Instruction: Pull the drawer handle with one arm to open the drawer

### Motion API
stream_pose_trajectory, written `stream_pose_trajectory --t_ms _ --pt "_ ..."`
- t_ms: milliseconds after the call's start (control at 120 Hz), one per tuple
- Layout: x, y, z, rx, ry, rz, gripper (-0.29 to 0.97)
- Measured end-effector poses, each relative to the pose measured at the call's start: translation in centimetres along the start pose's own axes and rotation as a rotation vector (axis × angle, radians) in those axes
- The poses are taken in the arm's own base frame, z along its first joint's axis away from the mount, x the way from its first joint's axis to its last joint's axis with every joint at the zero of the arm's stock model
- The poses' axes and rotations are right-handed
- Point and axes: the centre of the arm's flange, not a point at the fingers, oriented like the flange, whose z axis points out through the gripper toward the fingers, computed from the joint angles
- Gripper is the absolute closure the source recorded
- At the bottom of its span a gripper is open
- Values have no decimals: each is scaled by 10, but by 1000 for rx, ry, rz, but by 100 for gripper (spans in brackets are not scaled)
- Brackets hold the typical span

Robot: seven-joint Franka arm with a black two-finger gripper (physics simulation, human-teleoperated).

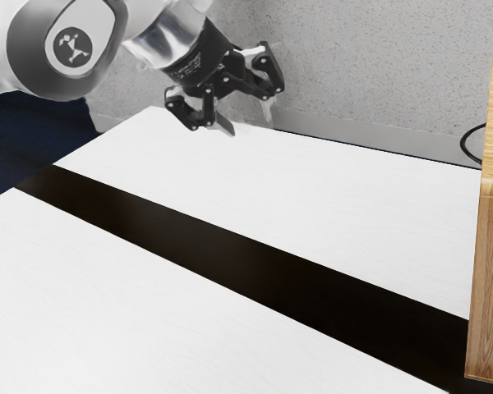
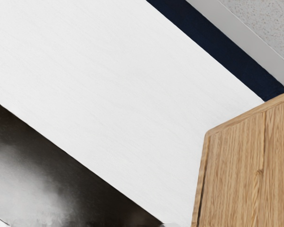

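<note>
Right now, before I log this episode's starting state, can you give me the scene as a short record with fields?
gripper: open, nothing between its fingers, raised near the table's far edge
table: white, crossed by a black stripe
cabinet: wooden, at the exterior view's right edge, far from the gripper
possible handle: black loop beside the cabinet's upper part; cannot tell for sure
drawer: open or shut cannot be told
contact: none
</note>
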Motion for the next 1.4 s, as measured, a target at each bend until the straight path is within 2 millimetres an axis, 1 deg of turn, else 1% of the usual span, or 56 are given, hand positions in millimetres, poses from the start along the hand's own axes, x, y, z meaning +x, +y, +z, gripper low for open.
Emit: stream_pose_trajectory --t_ms 33,75,150,183,200,233,250,283,308,358,425,508,567,667,750,867,933,1017,1125,1217,1400 --pt "4 -24 2 70 -24 -70 4" --pt "2 -40 5 136 -52 -136 3" --pt "-9 -49 13 229 -90 -213 3" --pt "-12 -50 14 258 -98 -242 3" --pt "-15 -48 17 274 -105 -252 3" --pt "-19 -40 24 296 -117 -271 2" --pt "-18 -34 30 306 -123 -280 2" --pt "-7 -16 44 306 -128 -293 2" --pt "2 -2 59 295 -127 -296 2" --pt "10 17 85 272 -124 -297 1" --pt "4 47 111 217 -120 -272 1" --pt "-2 74 134 138 -110 -244 1" --pt "0 86 136 81 -93 -235 1" --pt "2 96 138 18 -68 -222 0" --pt "-3 106 143 -25 -60 -201 0" --pt "-10 117 156 -69 -59 -176 0" --pt "-12 121 164 -89 -56 -165 0" --pt "-13 124 167 -109 -48 -152 0" --pt "-20 128 172 -123 -52 -113 0" --pt "-25 132 173 -135 -54 -82 0" --pt "-26 134 173 -146 -47 -43 1"
